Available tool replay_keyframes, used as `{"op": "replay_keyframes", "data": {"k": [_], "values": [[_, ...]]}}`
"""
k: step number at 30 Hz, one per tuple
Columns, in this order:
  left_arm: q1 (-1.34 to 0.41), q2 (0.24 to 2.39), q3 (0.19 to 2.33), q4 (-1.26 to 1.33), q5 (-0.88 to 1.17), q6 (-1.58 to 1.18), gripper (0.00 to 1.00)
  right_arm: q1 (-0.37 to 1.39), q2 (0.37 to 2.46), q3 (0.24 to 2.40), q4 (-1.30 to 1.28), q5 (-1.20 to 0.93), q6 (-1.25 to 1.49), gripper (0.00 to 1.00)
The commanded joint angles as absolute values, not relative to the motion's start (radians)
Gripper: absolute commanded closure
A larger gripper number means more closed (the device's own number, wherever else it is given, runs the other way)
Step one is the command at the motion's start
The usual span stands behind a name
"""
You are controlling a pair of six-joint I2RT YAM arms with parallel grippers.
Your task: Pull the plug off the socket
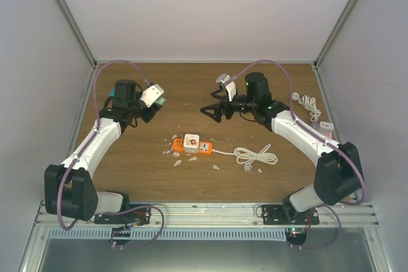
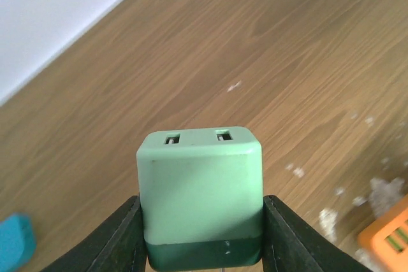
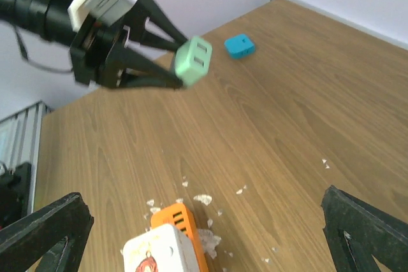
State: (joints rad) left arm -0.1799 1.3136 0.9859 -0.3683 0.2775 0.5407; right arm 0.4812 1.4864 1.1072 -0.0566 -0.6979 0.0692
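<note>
Orange socket (image 1: 192,144) whole only from overhead

Bright, even light is given from above, and only faint soft shadows are thrown on the wooden table (image 1: 140,164). The white walls (image 1: 191,11) are nearly washed out. In the left wrist view the green plug (image 2: 199,183) is rendered sharp; the right wrist view is slightly blurred only at the moving left arm.
</note>
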Motion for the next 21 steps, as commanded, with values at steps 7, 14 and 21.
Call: {"op": "replay_keyframes", "data": {"k": [7, 14, 21], "values": [[0.121, 1.394, 0.962, -0.482, 0.268, 0.637, 0.68, 0.480, 1.454, 1.057, -0.159, -0.759, -0.149, 0.00], [0.262, 1.536, 1.035, -0.514, 0.232, 0.680, 0.67, 0.479, 1.445, 1.017, -0.183, -0.768, -0.221, 0.00], [0.330, 1.693, 1.124, -0.512, 0.181, 0.690, 0.67, 0.479, 1.439, 0.988, -0.202, -0.763, -0.277, 0.00]]}}
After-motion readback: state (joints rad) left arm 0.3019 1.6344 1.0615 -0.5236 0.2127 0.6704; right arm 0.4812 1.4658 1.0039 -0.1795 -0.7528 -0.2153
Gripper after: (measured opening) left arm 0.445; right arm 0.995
